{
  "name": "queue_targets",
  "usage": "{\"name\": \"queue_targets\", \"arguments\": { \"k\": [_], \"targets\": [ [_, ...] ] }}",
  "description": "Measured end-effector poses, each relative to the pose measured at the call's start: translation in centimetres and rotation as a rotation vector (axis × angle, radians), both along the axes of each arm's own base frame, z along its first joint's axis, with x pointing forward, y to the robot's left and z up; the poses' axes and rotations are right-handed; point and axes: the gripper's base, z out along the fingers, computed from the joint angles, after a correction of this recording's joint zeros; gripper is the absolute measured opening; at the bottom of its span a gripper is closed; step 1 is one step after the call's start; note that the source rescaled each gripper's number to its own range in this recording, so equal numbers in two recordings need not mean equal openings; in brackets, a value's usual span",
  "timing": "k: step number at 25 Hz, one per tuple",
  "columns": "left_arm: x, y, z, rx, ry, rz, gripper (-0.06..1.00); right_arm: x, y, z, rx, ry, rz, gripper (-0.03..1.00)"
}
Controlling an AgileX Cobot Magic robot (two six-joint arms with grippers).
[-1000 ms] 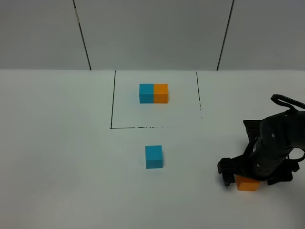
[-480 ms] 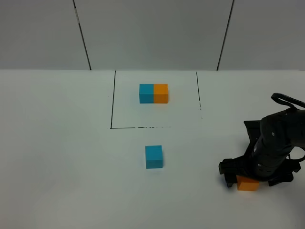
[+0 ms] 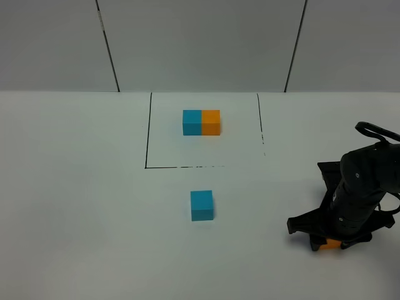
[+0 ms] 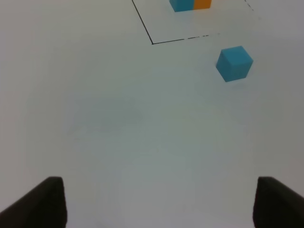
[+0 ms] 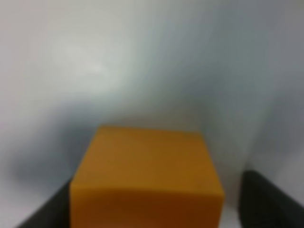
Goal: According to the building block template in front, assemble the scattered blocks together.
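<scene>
1. The right gripper (image 3: 332,232) has sunk lower over the orange cube (image 5: 147,175) at the near right of the table (image 3: 75,187). From above, only a sliver of the cube now shows.
2. Its jaws have closed in on the cube from both sides.
3. The left gripper (image 4: 159,204) hangs wide apart, gripping nothing.
4. The blue cube (image 3: 202,205) has not moved and sits near the black outline (image 3: 148,131), outside its front edge.
5. Inside the outline, farther back, sits the template (image 3: 201,122), blue left, orange right.
</scene>
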Motion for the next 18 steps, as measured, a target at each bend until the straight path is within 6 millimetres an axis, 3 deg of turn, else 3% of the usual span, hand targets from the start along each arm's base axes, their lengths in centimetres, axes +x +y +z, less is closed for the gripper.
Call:
{"name": "queue_targets", "arguments": {
  "k": [3, 9, 12, 18],
  "targets": [
    [0.0, 0.0, 0.0, 0.0, 0.0, 0.0, 0.68, 0.0, 0.0, 0.5, -0.004, -0.004, 0.014, 0.0],
    [0.0, 0.0, 0.0, 0.0, 0.0, 0.0, 0.68, 1.5, 0.5, 4.4, -0.012, -0.077, 0.177, 0.0],
    [0.0, 0.0, 0.0, 0.0, 0.0, 0.0, 0.68, 2.1, 1.3, 6.0, -0.052, -0.08, 0.419, 0.0],
    [0.0, 0.0, 0.0, 0.0, 0.0, 0.0, 0.68, 2.6, 5.3, 8.6, -0.138, -0.126, 1.062, 0.0]
  ]
}}
